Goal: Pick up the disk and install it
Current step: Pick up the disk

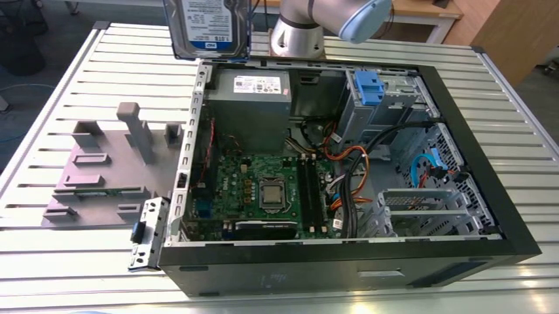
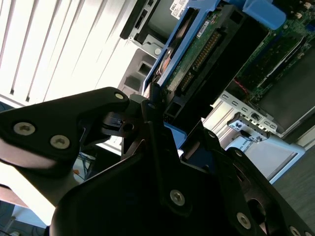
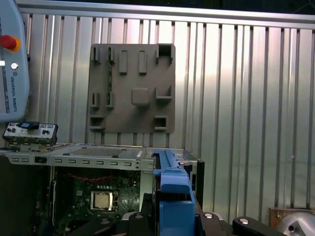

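Gripper [image 2: 156, 109] clamped on the disk [image 1: 209, 27] — it hangs upright over the far edge of the computer case [image 1: 349, 271]; best kept square to the drive bay [image 1: 395, 104] — clear of the cables [image 1: 349, 156]

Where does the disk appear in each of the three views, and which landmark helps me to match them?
Exterior view: the disk is at the top edge, in the air above the open computer case.
Second wrist view: the disk is seen edge-on, upper middle, gripped by the claw.
First wrist view: the disk's blue frame is at the bottom middle.
Shared landmark: the computer case's metal rim.
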`<state>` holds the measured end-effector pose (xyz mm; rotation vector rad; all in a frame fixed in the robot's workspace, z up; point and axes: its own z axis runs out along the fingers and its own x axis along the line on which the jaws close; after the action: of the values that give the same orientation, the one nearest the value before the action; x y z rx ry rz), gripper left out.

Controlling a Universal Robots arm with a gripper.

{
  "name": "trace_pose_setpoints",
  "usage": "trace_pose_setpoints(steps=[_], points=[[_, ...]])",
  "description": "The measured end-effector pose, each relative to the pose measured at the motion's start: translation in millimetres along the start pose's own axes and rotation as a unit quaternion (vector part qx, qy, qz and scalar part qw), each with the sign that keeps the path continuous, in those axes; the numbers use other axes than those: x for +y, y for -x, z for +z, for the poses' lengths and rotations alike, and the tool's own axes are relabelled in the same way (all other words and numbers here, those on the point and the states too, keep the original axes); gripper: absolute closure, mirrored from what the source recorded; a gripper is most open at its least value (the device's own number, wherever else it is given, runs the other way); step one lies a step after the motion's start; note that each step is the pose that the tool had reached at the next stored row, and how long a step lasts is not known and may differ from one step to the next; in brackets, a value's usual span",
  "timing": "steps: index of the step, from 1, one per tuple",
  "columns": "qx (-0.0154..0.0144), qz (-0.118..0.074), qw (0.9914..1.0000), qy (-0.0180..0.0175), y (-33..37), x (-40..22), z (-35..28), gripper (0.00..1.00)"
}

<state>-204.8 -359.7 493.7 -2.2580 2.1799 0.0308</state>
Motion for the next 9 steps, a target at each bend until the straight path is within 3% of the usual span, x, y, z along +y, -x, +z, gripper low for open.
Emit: trace_pose_setpoints(steps=[9], points=[[0.0, 0.0, 1.0, 0.0, -0.1, -2.6, 0.0, 0.64]])
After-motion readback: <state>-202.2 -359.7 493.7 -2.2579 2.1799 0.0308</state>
